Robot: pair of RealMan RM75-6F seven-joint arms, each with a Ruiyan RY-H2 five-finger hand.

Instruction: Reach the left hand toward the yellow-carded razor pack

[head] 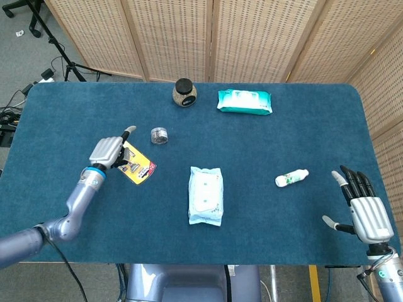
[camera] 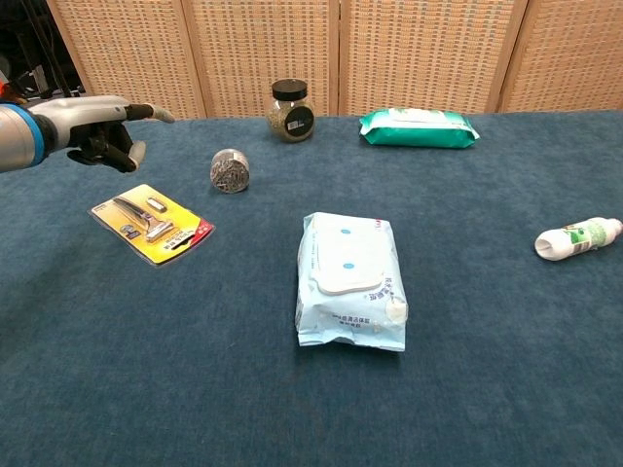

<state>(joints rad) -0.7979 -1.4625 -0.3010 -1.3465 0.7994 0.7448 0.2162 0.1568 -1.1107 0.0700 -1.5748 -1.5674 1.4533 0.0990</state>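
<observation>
Head view: yellow-carded razor pack (head: 132, 163) lying flat on the blue table (head: 302, 132), left of centre, angled diagonally. Left hand (head: 108, 151) right over its upper-left end, overlapping the card from this angle, though can't tell if actually touching. Bright yellow card, clear blister, silvery razor inside, red strip at the lower-right corner. One finger (head: 128, 131) poking out straight toward the small round tin (head: 159, 135), the rest curled under, nothing held. Right hand (head: 366, 211) way off at the near right corner, fingers spread, holding nothing, small white bottle (head: 291, 178) lying up and to its left.

Chest view: razor pack (camera: 153, 226) flat on the carpet-like cloth, left hand (camera: 93, 128) hovering above and behind its far-left end, clearly off the card here. Same look: yellow backing, razor handle diagonal, red corner tab. Hand palm-down, one finger (camera: 154, 113) stretched out, others bent in loosely, empty. Light blue wipes pack (camera: 348, 281) in the middle, dark-lidded jar (camera: 291, 111) and green wipes pack (camera: 419, 127) along the far edge.
</observation>
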